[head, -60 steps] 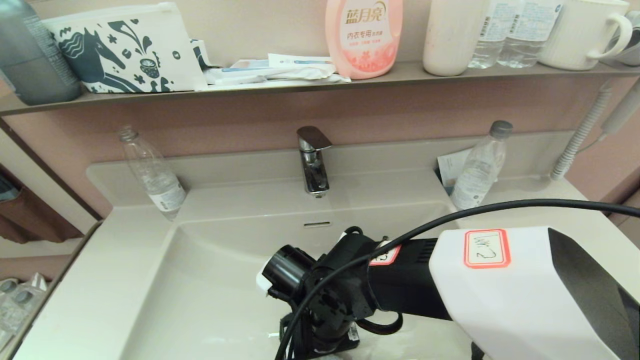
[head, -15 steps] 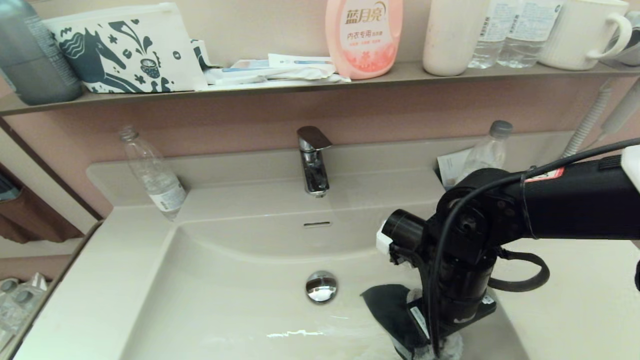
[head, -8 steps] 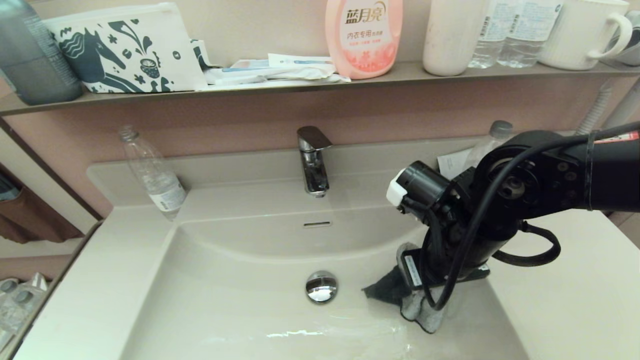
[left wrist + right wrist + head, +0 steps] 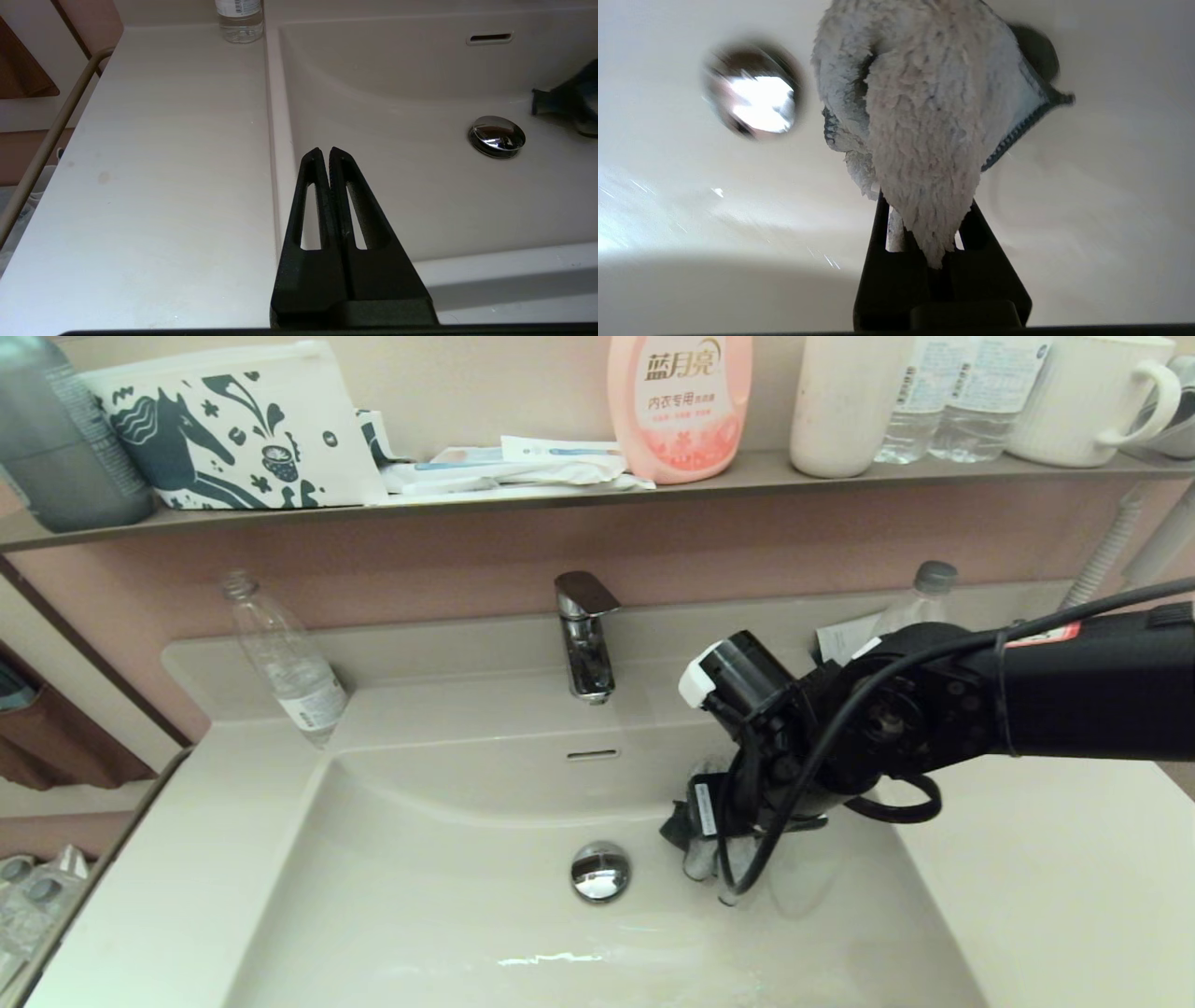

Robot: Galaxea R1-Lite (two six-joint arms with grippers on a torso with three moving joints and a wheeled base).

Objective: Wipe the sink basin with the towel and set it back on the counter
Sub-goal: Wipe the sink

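The towel (image 4: 698,855), fluffy light grey with a dark charcoal side, hangs bunched in the sink basin (image 4: 420,896) just right of the chrome drain plug (image 4: 600,871). My right gripper (image 4: 924,210) is shut on the towel (image 4: 924,116), which covers its fingertips; the drain plug (image 4: 754,100) shows beside it. In the head view the black right wrist hides those fingers. My left gripper (image 4: 324,151) is shut with nothing in it, hovering over the basin's left rim beside the counter (image 4: 163,163). From there the towel (image 4: 565,95) shows as a dark corner past the drain plug (image 4: 496,136).
A chrome faucet (image 4: 583,635) stands behind the basin above the overflow slot (image 4: 592,754). Clear plastic bottles stand at back left (image 4: 285,663) and back right (image 4: 920,602). The brown shelf (image 4: 560,493) above carries bottles, a pouch and cups. Bare counter (image 4: 1055,877) lies to the right.
My right gripper dragged the towel from the basin's front middle to its right side, then left and back toward the drain plug. The left gripper's earlier state is not shown.
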